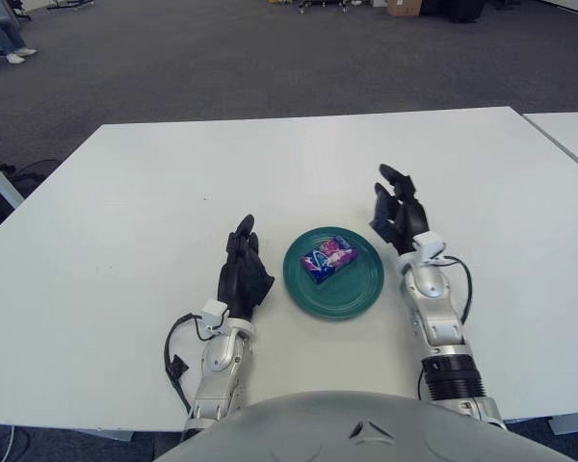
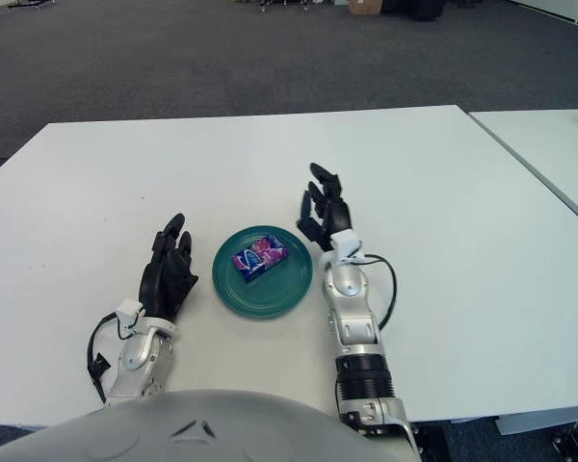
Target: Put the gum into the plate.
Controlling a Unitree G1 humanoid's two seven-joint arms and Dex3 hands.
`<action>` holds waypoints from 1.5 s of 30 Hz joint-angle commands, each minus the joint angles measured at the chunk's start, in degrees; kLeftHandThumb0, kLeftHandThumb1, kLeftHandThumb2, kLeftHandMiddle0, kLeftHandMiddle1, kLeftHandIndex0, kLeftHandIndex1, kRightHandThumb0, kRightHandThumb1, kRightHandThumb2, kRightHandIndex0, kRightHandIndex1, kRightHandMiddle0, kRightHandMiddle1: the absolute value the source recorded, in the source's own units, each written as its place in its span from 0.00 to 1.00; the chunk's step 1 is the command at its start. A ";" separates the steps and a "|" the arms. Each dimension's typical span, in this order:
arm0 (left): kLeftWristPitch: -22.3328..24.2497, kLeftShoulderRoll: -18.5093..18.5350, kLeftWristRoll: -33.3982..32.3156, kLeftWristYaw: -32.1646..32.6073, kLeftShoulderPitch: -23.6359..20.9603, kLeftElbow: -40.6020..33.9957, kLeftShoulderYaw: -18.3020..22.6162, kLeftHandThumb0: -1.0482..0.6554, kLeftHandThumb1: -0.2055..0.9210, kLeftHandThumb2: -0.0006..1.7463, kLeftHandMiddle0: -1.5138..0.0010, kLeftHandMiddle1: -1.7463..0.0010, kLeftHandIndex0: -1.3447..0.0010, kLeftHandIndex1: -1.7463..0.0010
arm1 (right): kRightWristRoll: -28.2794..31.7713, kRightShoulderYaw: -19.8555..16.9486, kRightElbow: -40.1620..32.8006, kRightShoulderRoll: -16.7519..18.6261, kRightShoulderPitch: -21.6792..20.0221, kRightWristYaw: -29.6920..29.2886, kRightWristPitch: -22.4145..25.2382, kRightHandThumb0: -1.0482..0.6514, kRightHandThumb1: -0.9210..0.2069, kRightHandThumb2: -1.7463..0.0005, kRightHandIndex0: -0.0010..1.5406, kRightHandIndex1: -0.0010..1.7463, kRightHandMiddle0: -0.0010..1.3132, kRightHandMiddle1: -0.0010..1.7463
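One white desk (image 1: pixel 125 221) fills most of what I can see, and the corner of a second white desk (image 2: pixel 549 144) stands just off to the robot's right, apart from the first. On the near half of the main desk sits one round green plate (image 1: pixel 356 294). Two black robot hands flank it. The left hand (image 1: pixel 244 272) is just beside the plate's left edge, fingers straight and together, holding nothing. The right hand (image 1: pixel 399 213) is near the plate's upper right edge, clear of it, fingers loosely spread and pointing away from the robot, also holding nothing. Inside the plate lies one small pack of gum (image 1: pixel 328 259), blue and pink, lying flat, slightly upward of the middle and turned at an angle.
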 commanded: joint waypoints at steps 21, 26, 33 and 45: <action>-0.01 -1.32 -0.16 -1.77 0.34 0.95 0.87 0.02 1.00 0.57 0.89 1.00 1.00 0.71 | 2.13 -5.40 -8.21 -3.84 8.66 1.56 7.63 0.19 0.00 0.47 0.21 0.01 0.00 0.32; 0.34 -0.96 -0.10 -2.37 0.56 0.58 0.99 0.02 1.00 0.58 0.90 1.00 1.00 0.72 | 1.98 -5.54 -8.77 -4.49 10.69 2.44 8.59 0.19 0.00 0.46 0.21 0.01 0.00 0.32; 0.62 -0.78 0.03 -3.16 0.42 0.66 1.33 0.03 1.00 0.58 0.91 1.00 1.00 0.73 | 0.87 -3.14 -10.94 -4.22 14.38 3.43 9.12 0.20 0.00 0.45 0.19 0.00 0.00 0.31; 0.97 -0.53 1.24 -3.57 0.42 0.06 1.18 0.04 1.00 0.57 0.92 1.00 1.00 0.74 | -0.49 -0.70 -11.24 -4.34 15.17 3.29 11.97 0.23 0.00 0.44 0.16 0.00 0.00 0.27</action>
